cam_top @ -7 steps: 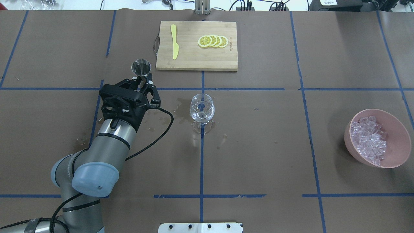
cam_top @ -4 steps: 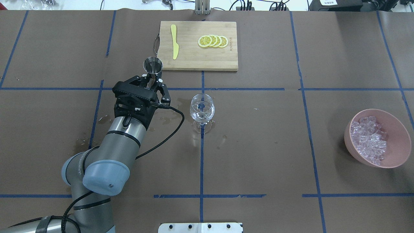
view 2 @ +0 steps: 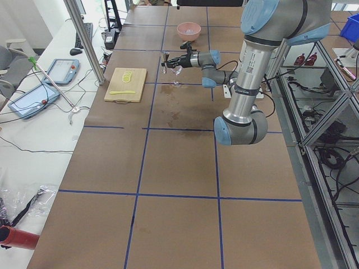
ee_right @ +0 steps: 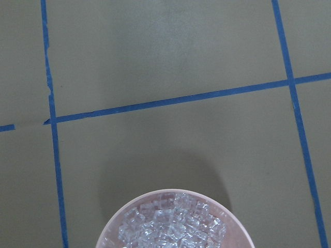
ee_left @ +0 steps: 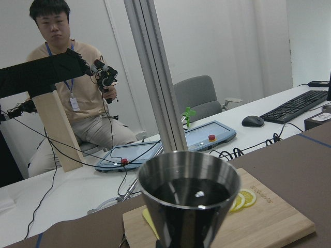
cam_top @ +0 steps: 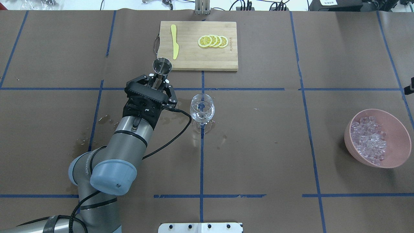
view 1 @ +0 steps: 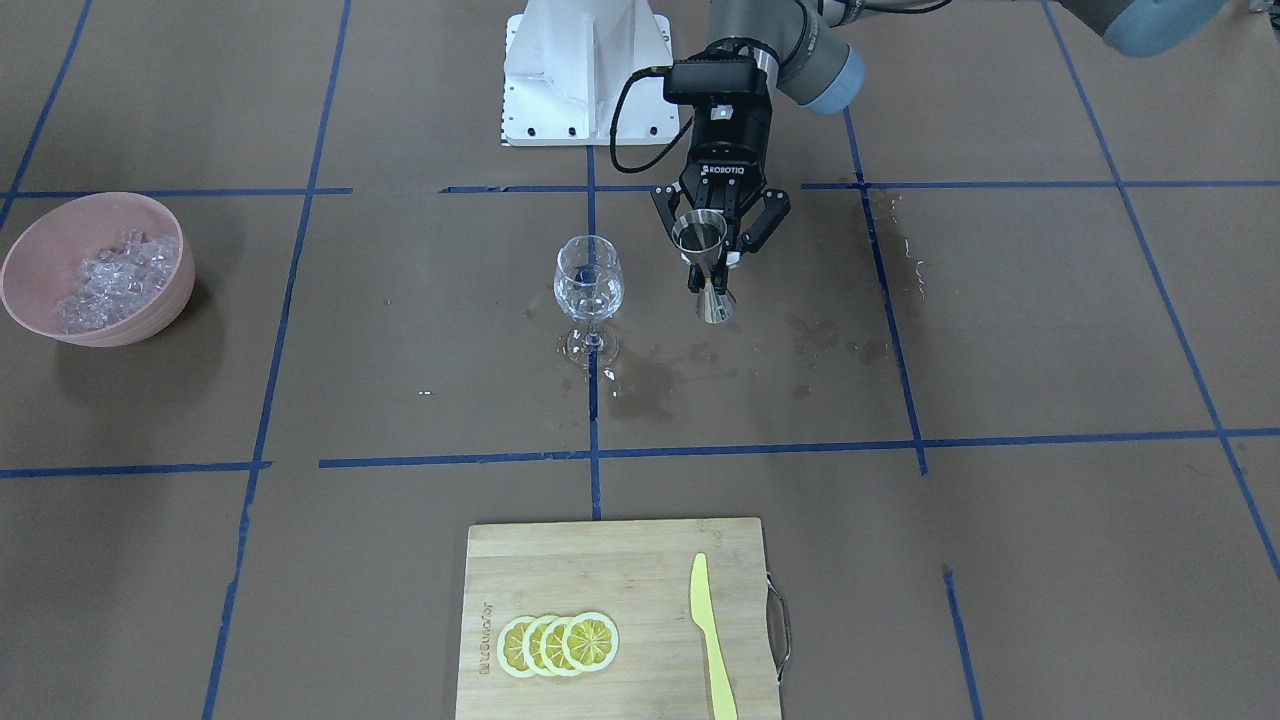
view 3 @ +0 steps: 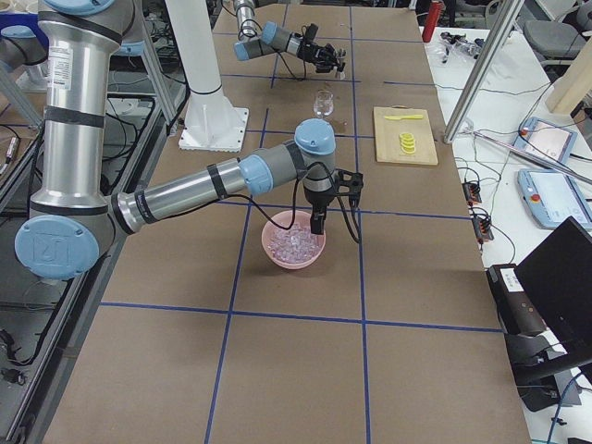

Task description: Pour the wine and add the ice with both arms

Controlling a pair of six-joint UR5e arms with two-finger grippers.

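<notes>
Your left gripper [cam_top: 158, 84] is clamped on the steel jigger [cam_top: 162, 65], which it carries upright off the table just to the robot's left of the wine glass [cam_top: 202, 108] and not yet over it. The left wrist view shows dark wine standing well up in the jigger's top cup, so any jerk on the way across looks likely to slop it over the rim. There are wet patches [view 1: 640, 385] on the paper near the glass's foot as it is. The glass is tall on a thin stem with a narrow mouth. Come in low and the jigger's lower cone or a finger could clip the rim and topple it. Tip from too far out and the stream lands on the table. Over on the robot's right, the ice [cam_top: 368, 140] sits heaped in the pink bowl [cam_top: 399, 129], well apart from the glass. Your right gripper [view 3: 317, 222] hangs just above that heap, and it's spread wide open. The cubes are small and glassy, so I'd expect them to squirt out of a pinch, and the carry over to the glass is long.
</notes>
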